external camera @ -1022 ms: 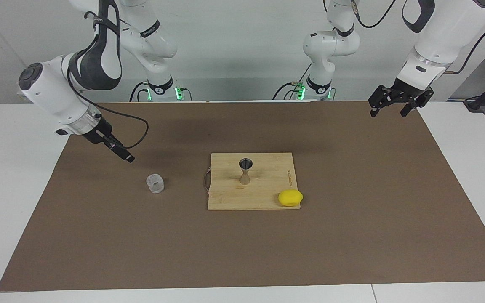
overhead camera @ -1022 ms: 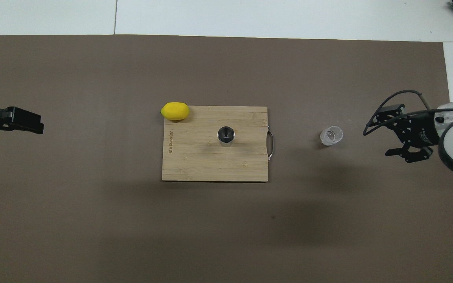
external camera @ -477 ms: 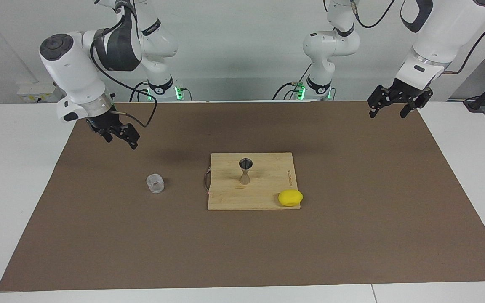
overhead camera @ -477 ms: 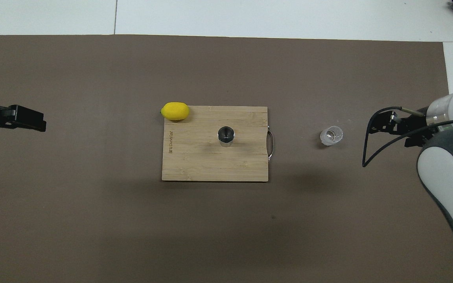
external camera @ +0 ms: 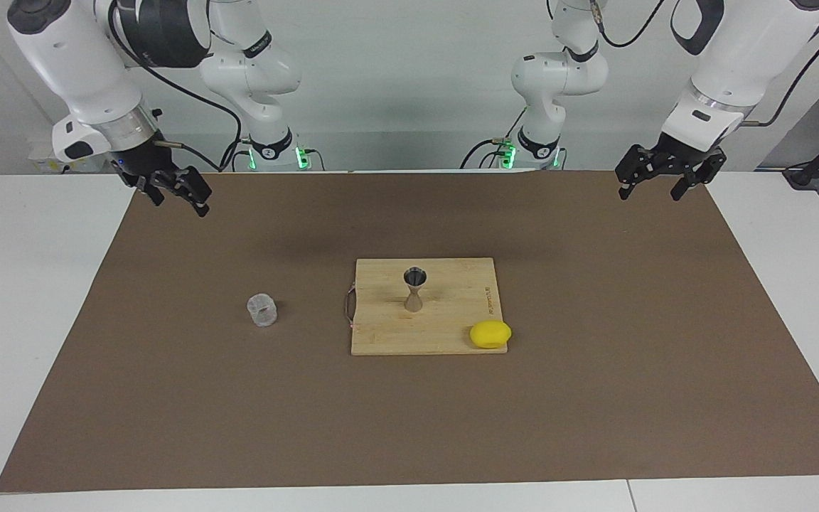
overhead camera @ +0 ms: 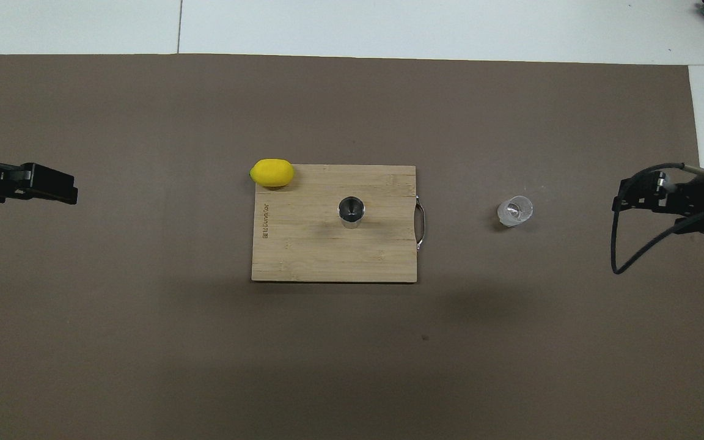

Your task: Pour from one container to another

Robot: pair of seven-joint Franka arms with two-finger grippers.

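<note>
The clear cup (external camera: 262, 310) (overhead camera: 514, 210) stands upright on the brown mat, beside the board toward the right arm's end. The silvery hourglass jigger (external camera: 414, 288) (overhead camera: 351, 211) stands upright in the middle of the wooden cutting board (external camera: 452, 327) (overhead camera: 303, 250). My right gripper (external camera: 180, 201) (overhead camera: 624, 200) hangs open and empty over the mat's edge at the right arm's end, well apart from the cup. My left gripper (external camera: 652, 190) (overhead camera: 62, 186) hangs open and empty over the mat's edge at the left arm's end, where that arm waits.
A yellow lemon (external camera: 490, 334) (overhead camera: 272, 172) lies at the board's corner farthest from the robots, toward the left arm's end. A metal handle (overhead camera: 420, 223) sticks out of the board's side facing the cup. The brown mat (external camera: 594, 398) covers most of the white table.
My right gripper has risen and drawn back from beside the cup toward the mat's edge at its own end. The left gripper has hardly moved. Cup, jigger and lemon stay put.
</note>
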